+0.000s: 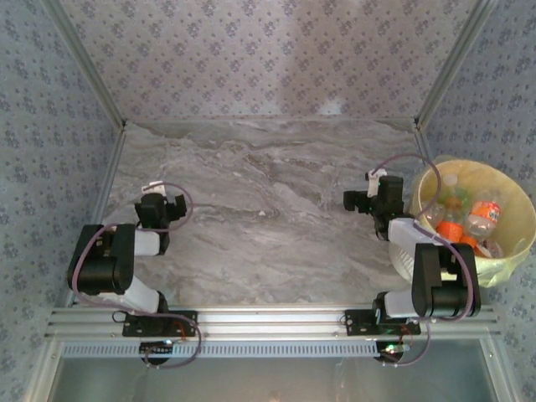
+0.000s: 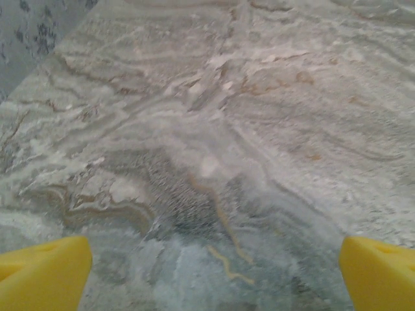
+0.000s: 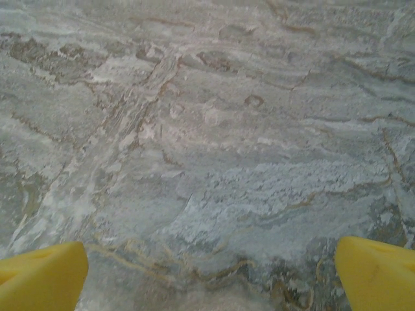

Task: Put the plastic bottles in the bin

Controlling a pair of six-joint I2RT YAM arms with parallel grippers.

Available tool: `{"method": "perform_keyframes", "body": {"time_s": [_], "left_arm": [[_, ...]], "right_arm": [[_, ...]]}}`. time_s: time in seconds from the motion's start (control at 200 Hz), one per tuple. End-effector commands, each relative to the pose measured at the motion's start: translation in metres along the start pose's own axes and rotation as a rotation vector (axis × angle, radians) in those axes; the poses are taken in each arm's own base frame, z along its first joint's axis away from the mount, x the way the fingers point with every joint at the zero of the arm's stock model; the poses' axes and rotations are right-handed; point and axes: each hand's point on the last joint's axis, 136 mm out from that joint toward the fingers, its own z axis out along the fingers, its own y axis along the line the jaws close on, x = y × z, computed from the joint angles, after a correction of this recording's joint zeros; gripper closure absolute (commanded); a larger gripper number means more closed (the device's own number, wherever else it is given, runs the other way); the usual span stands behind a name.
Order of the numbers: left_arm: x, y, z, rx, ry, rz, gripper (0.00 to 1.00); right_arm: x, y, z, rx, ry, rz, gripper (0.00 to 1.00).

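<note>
Left gripper [image 1: 173, 205]: jaws wide apart, empty, near left edge of grey marbled counter [image 1: 268, 188]; presumably nothing left to lift. Right gripper [image 1: 358, 199]: likewise, beside large round white yellow-lined bin [image 1: 512, 194] at right edge. Small clear plastic bottles [image 1: 471, 219]: inside bin.

Right gripper [image 3: 211, 278] spread wide, yellow fingertips [image 3: 39, 275] (bottom corners) above grey marbled tabletop [image 3: 207, 129].

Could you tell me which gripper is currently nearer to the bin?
Right. The right gripper is close beside the bin; the left gripper is across the table, far from it.
</note>
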Motion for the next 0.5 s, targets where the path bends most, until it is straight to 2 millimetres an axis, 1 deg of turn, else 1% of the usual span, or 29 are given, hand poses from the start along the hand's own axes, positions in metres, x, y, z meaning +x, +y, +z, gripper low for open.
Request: {"method": "perform_keyframes", "body": {"time_s": [0.0, 0.06, 0.135, 0.18, 0.23, 0.265, 0.285, 0.315, 0.33, 0.345, 0.41, 0.425, 0.475, 0.49, 0.495], "left_arm": [[-0.033, 0.008, -0.003, -0.062, -0.115, -0.015, 0.02], [-0.033, 0.009, -0.002, -0.063, -0.119, -0.015, 0.02], [-0.033, 0.009, -0.002, -0.064, -0.117, -0.015, 0.02], [-0.032, 0.009, -0.003, -0.062, -0.113, -0.015, 0.02], [-0.033, 0.009, -0.002, -0.063, -0.116, -0.016, 0.02], [-0.032, 0.009, -0.002, -0.062, -0.114, -0.017, 0.02], [-0.033, 0.009, -0.002, -0.064, -0.116, -0.017, 0.02], [-0.033, 0.009, -0.002, -0.063, -0.115, -0.016, 0.02], [-0.033, 0.009, -0.002, -0.063, -0.115, -0.016, 0.02], [-0.032, 0.009, -0.002, -0.063, -0.114, -0.016, 0.02], [-0.033, 0.009, -0.002, -0.064, -0.115, -0.016, 0.02], [-0.033, 0.009, -0.002, -0.064, -0.115, -0.017, 0.02], [-0.033, 0.009, -0.002, -0.063, -0.115, -0.016, 0.02], [-0.033, 0.009, -0.002, -0.064, -0.115, -0.016, 0.02], [-0.032, 0.009, -0.002, -0.064, -0.114, -0.016, 0.02]], "right_arm": [[-0.009, -0.012, 0.005, 0.049, -0.101, 0.001, 0.00], [-0.015, -0.013, 0.005, 0.050, -0.135, 0.000, 0.00], [-0.025, -0.011, 0.001, 0.045, -0.236, 0.001, 0.00], [-0.019, -0.012, 0.001, 0.048, -0.238, -0.008, 0.00], [-0.015, -0.009, 0.000, 0.039, -0.282, -0.014, 0.00], [-0.013, -0.010, -0.002, 0.046, -0.322, -0.021, 0.00], [-0.008, -0.012, -0.002, 0.056, -0.333, -0.020, 0.00], [-0.009, -0.012, -0.005, 0.060, -0.376, -0.021, 0.00], [-0.005, -0.011, -0.004, 0.049, -0.374, -0.002, 0.00], [-0.006, -0.011, -0.006, 0.051, -0.393, 0.003, 0.00], [-0.001, -0.012, -0.005, 0.052, -0.350, -0.014, 0.00], [-0.003, -0.012, -0.003, 0.048, -0.344, -0.016, 0.00], [-0.010, -0.011, 0.007, 0.030, -0.314, 0.008, 0.00], [-0.007, -0.012, 0.013, 0.028, -0.273, 0.018, 0.00], [-0.009, -0.013, 0.013, 0.028, -0.272, 0.022, 0.00]]}}
